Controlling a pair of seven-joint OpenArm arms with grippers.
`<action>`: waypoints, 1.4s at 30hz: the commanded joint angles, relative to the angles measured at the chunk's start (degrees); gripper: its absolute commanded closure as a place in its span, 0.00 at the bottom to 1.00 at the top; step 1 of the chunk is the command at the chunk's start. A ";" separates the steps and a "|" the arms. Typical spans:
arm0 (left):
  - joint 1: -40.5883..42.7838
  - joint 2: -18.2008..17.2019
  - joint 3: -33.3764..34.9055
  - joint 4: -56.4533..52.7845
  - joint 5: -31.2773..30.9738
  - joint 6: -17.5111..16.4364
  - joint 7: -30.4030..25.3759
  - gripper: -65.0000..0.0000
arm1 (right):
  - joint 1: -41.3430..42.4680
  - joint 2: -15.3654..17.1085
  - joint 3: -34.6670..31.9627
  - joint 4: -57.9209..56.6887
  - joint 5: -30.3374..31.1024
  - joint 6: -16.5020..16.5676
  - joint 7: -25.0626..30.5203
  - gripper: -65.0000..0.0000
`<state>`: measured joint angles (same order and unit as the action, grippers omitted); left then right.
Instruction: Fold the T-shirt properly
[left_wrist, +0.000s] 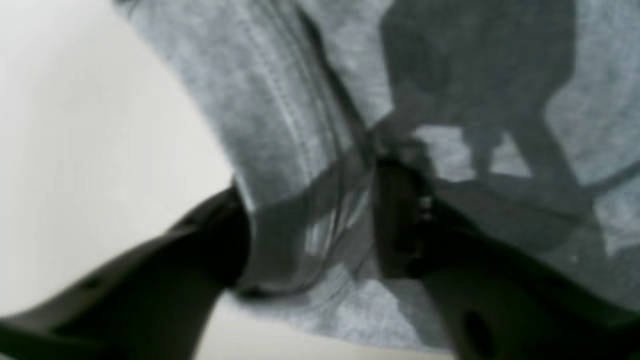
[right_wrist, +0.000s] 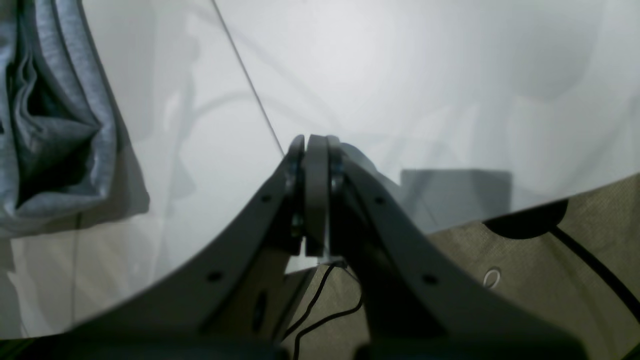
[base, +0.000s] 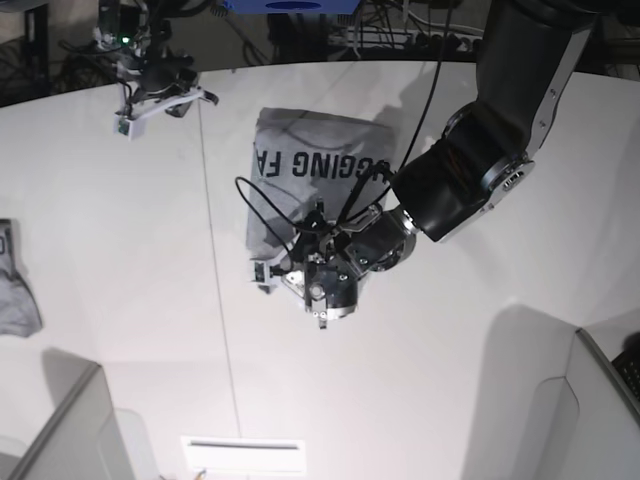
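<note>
Base view: 2 arms over a white table (base: 120, 300). The T-shirt (base: 315, 160), heather-grey, lies folded into a compact panel near the table's centre, with part of a line of black block capitals across its far portion. A thin seam line runs along the tabletop to the left of the garment.

The left gripper (base: 300, 283) is at the near edge of the T-shirt, with its black arm (base: 500, 130) reaching in from the upper right of the base view and black cables looping over the cloth. In the left wrist view, the left gripper (left_wrist: 310, 220) has its 2 dark fingers (left_wrist: 400, 215) spread apart, with a folded, stitched hem of the T-shirt (left_wrist: 280, 110) lying in the gap between them. The picture is blurred, so contact between fingers and cloth cannot be told; the fingers do not pinch the fabric. The arm's shadow falls on the cloth beyond.

The right gripper (base: 160, 100) is at the far left of the table, well apart from the T-shirt. In the right wrist view, the right gripper (right_wrist: 316, 145) has its fingers pressed together with nothing between them, above bare table (right_wrist: 400, 75). Grey folded cloth (right_wrist: 60, 125) shows at that view's left edge.

A small grey cloth bundle (base: 18, 290) rests at the table's left edge in the base view.
</note>
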<state>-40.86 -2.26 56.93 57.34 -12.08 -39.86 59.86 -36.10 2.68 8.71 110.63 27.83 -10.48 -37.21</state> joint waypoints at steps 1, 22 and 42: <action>-1.29 -0.07 0.00 0.20 0.34 -0.14 0.85 0.43 | -0.34 0.36 0.04 1.15 -0.01 0.33 0.95 1.00; -0.41 -1.03 -22.68 23.05 0.25 -0.14 9.46 0.45 | -0.61 0.53 -2.78 5.02 -0.01 0.41 1.21 1.00; 57.87 -18.62 -60.49 48.90 0.96 -0.14 -54.36 1.00 | -7.20 11.43 -9.90 4.05 -11.97 0.41 35.59 1.00</action>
<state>17.08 -20.29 -3.11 105.51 -10.33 -40.34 6.63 -42.78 14.11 -1.23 113.95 15.86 -10.28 -3.25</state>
